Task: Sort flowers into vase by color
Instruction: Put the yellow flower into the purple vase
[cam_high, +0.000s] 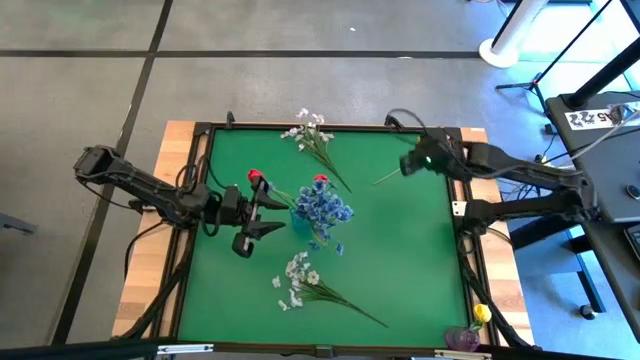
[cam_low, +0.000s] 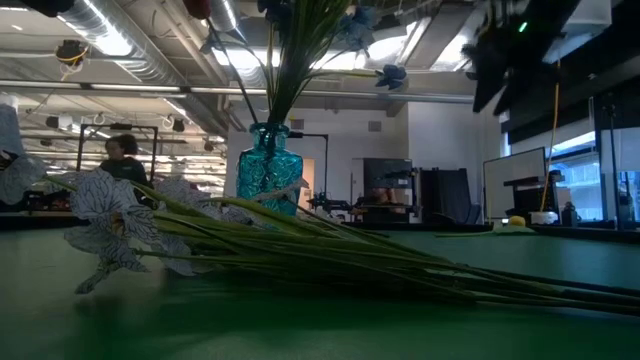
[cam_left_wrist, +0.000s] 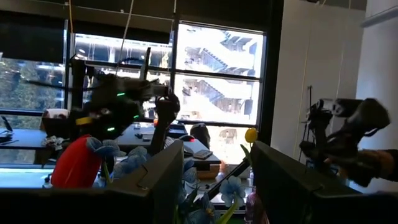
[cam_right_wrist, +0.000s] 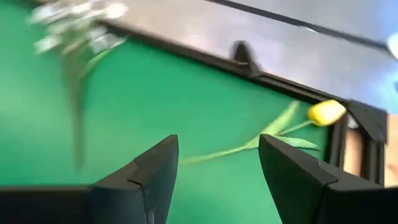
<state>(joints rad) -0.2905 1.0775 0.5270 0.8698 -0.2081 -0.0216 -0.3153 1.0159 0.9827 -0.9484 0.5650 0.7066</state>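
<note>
My right gripper (cam_right_wrist: 214, 180) is hanging with its fingers apart above the yellow tulip (cam_right_wrist: 326, 112) lying by the back right corner of the green mat (cam_high: 400, 260), so I reckon the trick is lining up across the thin stem and dropping low before pinching. My left gripper (cam_high: 262, 207), fingers apart too, is waiting just left of the teal vase (cam_low: 268, 170) with the blue sprays (cam_high: 322, 208) and red tulips (cam_high: 321, 180). The high view is hiding that yellow bloom behind my arm, only the wrist and low views are showing it, while the white sprays (cam_high: 305, 282) are lying in front of and behind the vase.
</note>
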